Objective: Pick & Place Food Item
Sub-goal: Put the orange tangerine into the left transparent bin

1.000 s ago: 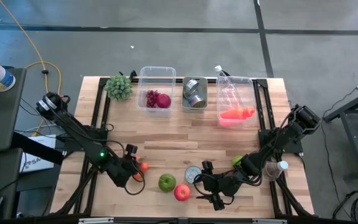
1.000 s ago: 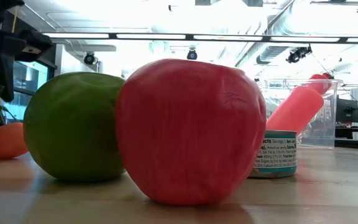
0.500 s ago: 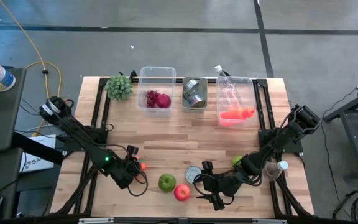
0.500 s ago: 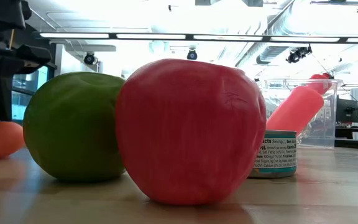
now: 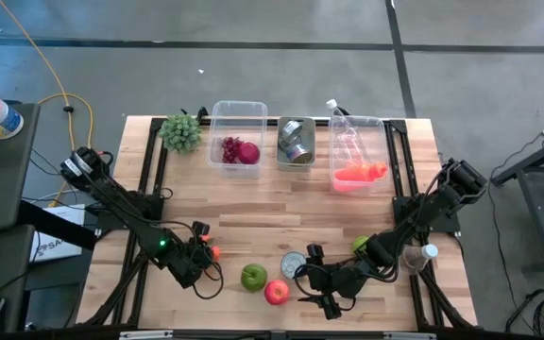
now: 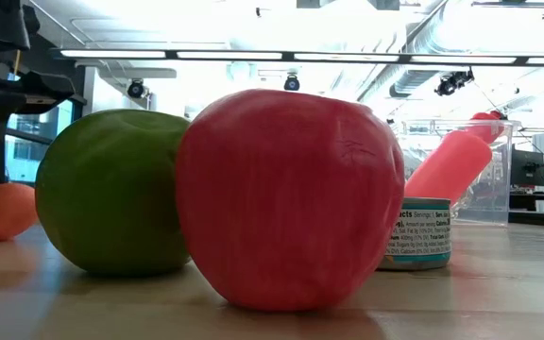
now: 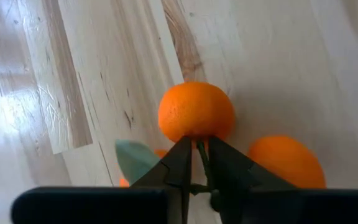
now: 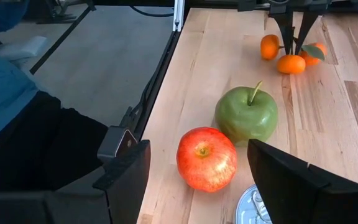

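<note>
A small cluster of oranges (image 5: 212,251) with a green leaf lies on the table near its left front. In the left wrist view one orange (image 7: 196,112) sits just beyond the fingers, another orange (image 7: 286,163) beside them. My left gripper (image 7: 201,158) stands over the cluster, closing on its stem; the right wrist view shows that gripper (image 8: 294,34) from afar. A green apple (image 5: 253,277) and a red apple (image 5: 276,292) rest on the wood. My right gripper (image 5: 315,280) waits open beside the red apple (image 8: 207,158). My left gripper is closing on the thin dark stem (image 7: 199,149) that rises between the oranges. The fingers (image 8: 289,30) come from above, pointing down. The oranges (image 6: 3,210) rest on the table below the fingers.
Along the far edge stand three clear bins: one with red fruit (image 5: 237,132), one with cans (image 5: 297,142), one with a bottle and an orange-red item (image 5: 357,156). A leafy green (image 5: 181,132), a tin can (image 5: 293,264) and a clear cup (image 5: 416,257) also sit here.
My left gripper has come down a little, and the orange cluster has slid slightly left along the wood.
</note>
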{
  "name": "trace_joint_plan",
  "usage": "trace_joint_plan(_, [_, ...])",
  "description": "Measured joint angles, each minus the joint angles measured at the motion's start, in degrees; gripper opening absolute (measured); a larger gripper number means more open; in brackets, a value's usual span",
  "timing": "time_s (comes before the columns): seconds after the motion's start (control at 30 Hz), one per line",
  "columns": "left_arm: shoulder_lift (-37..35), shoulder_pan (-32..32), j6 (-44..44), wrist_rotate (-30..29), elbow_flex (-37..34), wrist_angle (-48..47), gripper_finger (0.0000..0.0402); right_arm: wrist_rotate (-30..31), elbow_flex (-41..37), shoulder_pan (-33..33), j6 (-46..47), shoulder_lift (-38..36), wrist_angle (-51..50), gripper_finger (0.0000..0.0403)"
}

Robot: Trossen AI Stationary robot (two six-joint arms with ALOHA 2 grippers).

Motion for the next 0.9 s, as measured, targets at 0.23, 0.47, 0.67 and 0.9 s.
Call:
trace_joint_plan(0.23, [0.02, -0.20, 0.05, -2.90, -0.02, -0.70, 0.0009, 0.00, -0.02, 0.00, 0.02, 0.00, -0.02, 0.0258])
trace_joint_plan(0.47, [-0.13, -0.20, -0.04, -14.30, -0.04, -0.66, 0.0003, 0.00, -0.01, 0.00, 0.00, 0.00, -0.02, 0.0258])
trace_joint_plan(0.67, [-2.09, -0.20, -2.75, -24.79, -0.02, 0.02, 0.0002, 0.00, -0.01, 0.00, -0.02, 0.00, -0.15, 0.0258])
trace_joint_plan(0.9, [-6.00, -0.03, -11.59, -34.75, 0.00, 1.09, 0.0002, -0.02, 0.01, 0.00, 0.59, 0.00, -0.52, 0.0258])
